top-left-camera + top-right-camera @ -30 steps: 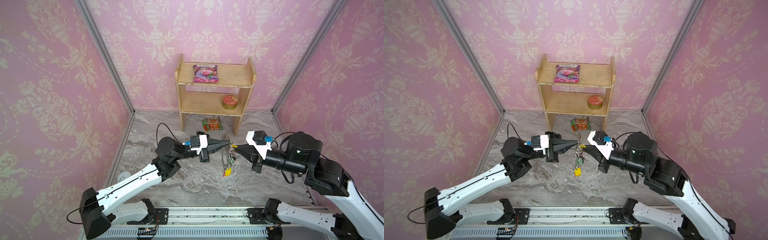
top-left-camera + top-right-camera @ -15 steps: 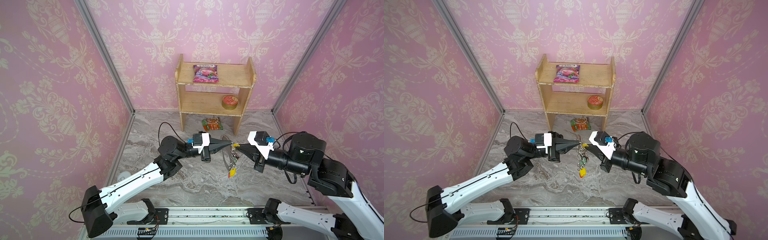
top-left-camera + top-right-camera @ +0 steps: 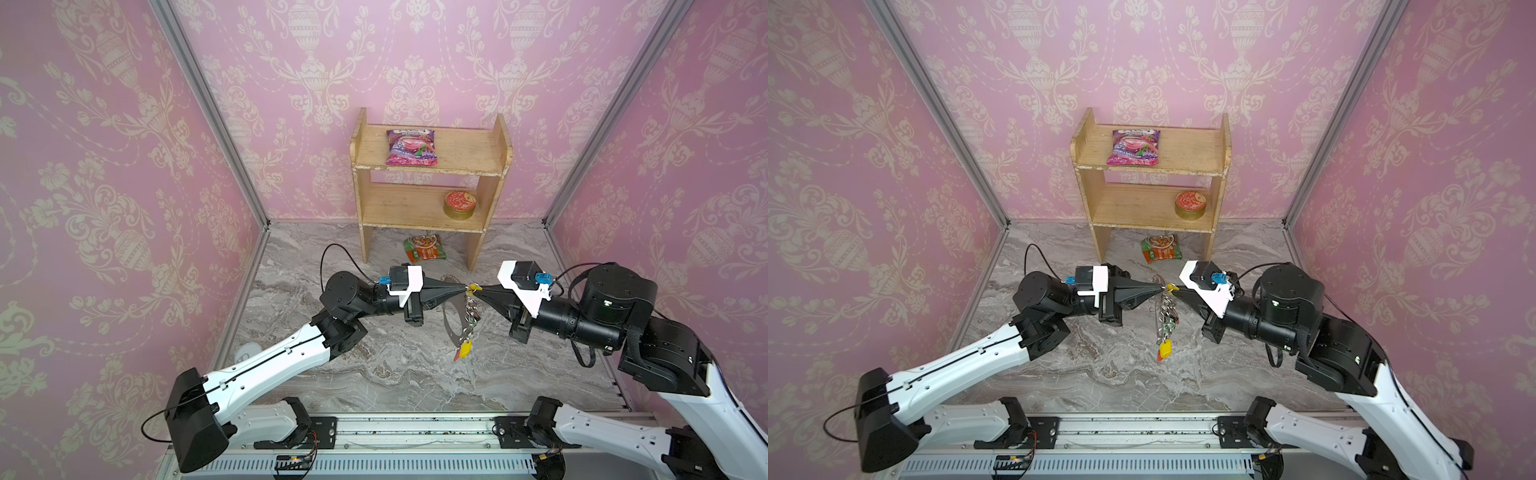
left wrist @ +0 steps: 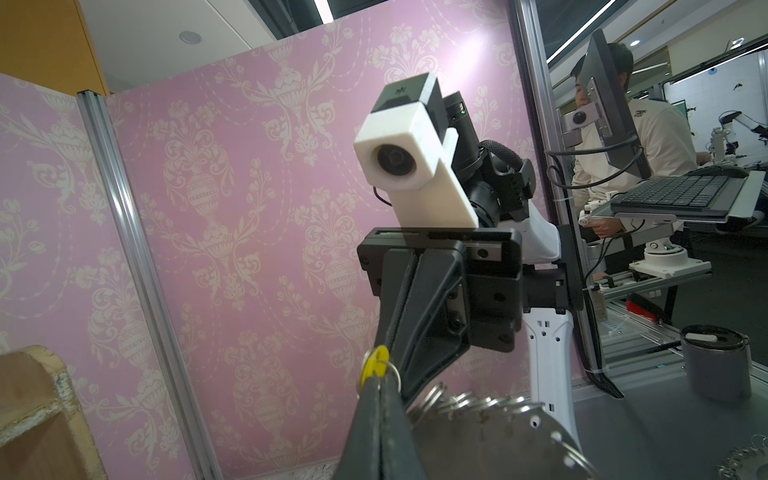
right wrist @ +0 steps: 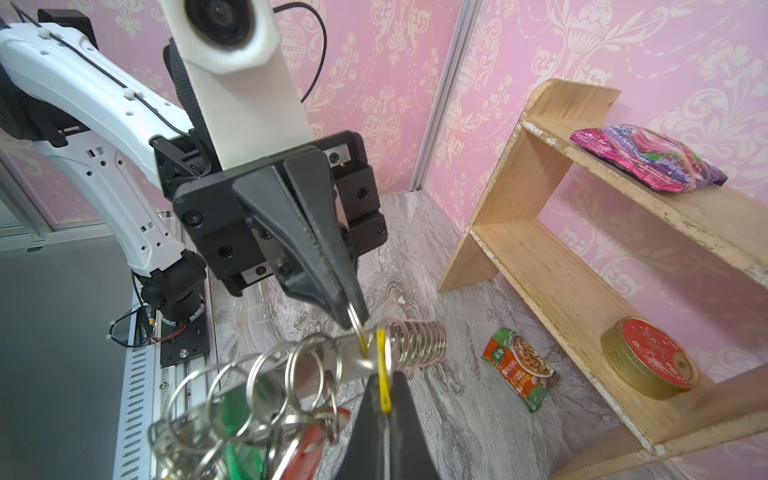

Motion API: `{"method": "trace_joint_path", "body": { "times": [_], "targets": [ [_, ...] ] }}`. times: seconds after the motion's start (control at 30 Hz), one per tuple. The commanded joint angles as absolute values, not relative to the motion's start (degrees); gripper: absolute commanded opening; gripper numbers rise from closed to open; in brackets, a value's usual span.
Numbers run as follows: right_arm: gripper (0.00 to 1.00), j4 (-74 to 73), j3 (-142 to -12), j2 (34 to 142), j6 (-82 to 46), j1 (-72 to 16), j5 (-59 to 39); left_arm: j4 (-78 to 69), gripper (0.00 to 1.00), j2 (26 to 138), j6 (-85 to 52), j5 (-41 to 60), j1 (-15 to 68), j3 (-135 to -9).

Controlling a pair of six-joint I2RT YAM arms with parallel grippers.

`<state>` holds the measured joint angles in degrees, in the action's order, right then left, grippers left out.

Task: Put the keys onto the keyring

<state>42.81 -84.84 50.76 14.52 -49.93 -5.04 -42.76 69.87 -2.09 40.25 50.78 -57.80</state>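
Note:
Both grippers meet tip to tip in mid-air above the marble floor. My left gripper (image 3: 462,287) (image 3: 1158,286) (image 4: 377,399) is shut on one small silver loop (image 5: 354,316) of the keyring (image 3: 450,322) (image 3: 1163,309) (image 4: 478,440), which hangs edge-on beneath the tips. My right gripper (image 3: 478,291) (image 3: 1177,291) (image 5: 383,409) is shut on the yellow tag (image 5: 382,374) (image 4: 373,365) of a key. More keys with yellow (image 3: 466,348) (image 3: 1165,348), red (image 5: 307,446) and green (image 5: 243,455) tags dangle from the lower loops.
A wooden shelf (image 3: 428,208) stands at the back wall with a purple snack bag (image 3: 411,146) on top and a red round tin (image 3: 460,204) on its lower board. An orange-green packet (image 3: 424,248) lies on the floor under it. Pink walls close in on three sides.
Both grippers, still tip to tip, have drifted slightly to the right, and the hanging keyring with its keys has moved along with them. Both stay shut.

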Motion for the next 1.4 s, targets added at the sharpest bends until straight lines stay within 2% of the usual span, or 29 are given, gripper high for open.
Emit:
{"method": "trace_joint_path", "body": {
  "times": [0.0,0.37,0.57,0.6,0.63,0.67,0.73,0.77,0.9,1.1,1.37],
  "targets": [
    [0.00,42.3,-87.0,50.8,15.4,-49.7,-4.3,-45.3,0.00,70.0,-3.9,42.0,50.5,-58.6],
    [0.00,43.4,-87.9,51.1,15.4,-49.7,-3.3,-44.1,0.00,69.4,-3.0,41.1,50.5,-57.9],
    [0.00,45.9,-89.0,52.2,15.8,-49.7,-2.6,-38.2,0.00,67.2,-0.9,39.7,50.5,-56.7],
    [0.00,46.4,-89.1,52.5,15.9,-49.7,-2.3,-36.4,0.14,66.5,-0.1,38.8,50.5,-56.3],
    [0.00,46.9,-89.2,52.7,15.9,-49.7,-2.0,-33.9,0.35,65.5,0.9,37.3,50.5,-55.9],
    [0.00,47.6,-89.2,53.0,15.8,-49.7,-1.8,-31.5,0.49,64.2,1.7,35.4,50.5,-55.1],
    [0.00,49.1,-89.4,54.0,15.6,-49.7,-1.4,-27.0,0.75,61.7,3.2,31.3,50.5,-53.7],
    [0.00,50.1,-89.4,54.5,15.5,-49.7,-1.2,-24.2,0.82,60.3,4.2,29.1,50.5,-53.2],
    [0.00,51.9,-88.2,57.1,14.3,-49.7,-0.7,-15.8,0.93,56.6,6.4,21.4,50.5,-51.2],
    [0.00,49.5,-82.8,59.8,10.6,-49.7,-2.3,-9.4,0.96,51.0,4.3,8.8,50.5,-45.3],
    [0.00,39.4,-72.1,63.4,3.0,-49.9,-7.5,2.7,0.99,38.7,-0.2,-6.4,50.5,-39.0]
  ]
}}
